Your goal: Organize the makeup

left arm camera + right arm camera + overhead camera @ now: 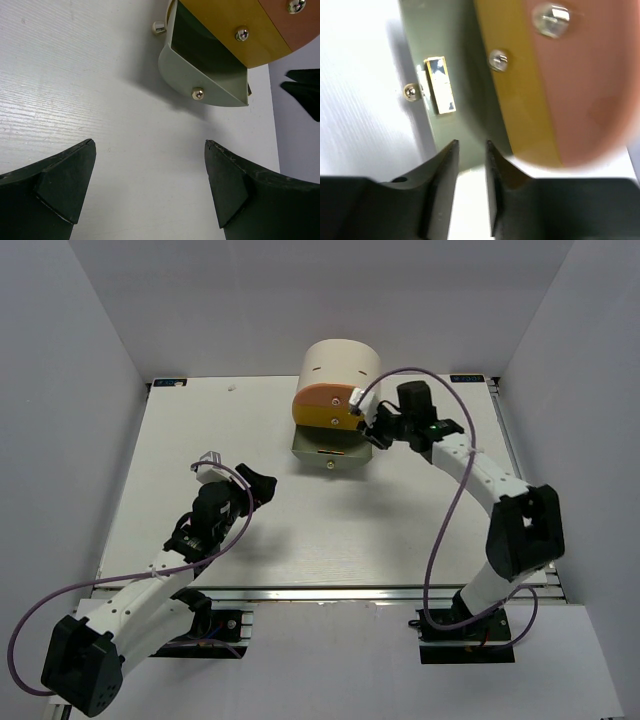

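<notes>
The black-and-gold lipstick tube (440,85) lies inside the pulled-out sage-green bottom drawer (445,30) of the cream cylindrical cabinet (340,368), just behind the drawer's front wall and beside its small metal knob (410,92). Its long axis runs along that wall, crosswise to the drawer's travel (which end is the cap cannot be told). The right hand (470,146) is nearer, its fingers nearly pressed together on nothing, with the tube ahead and a little leftward in its wrist view. The left hand (150,150) hovers spread wide over the white table (75,75), apart from the drawer.
</notes>
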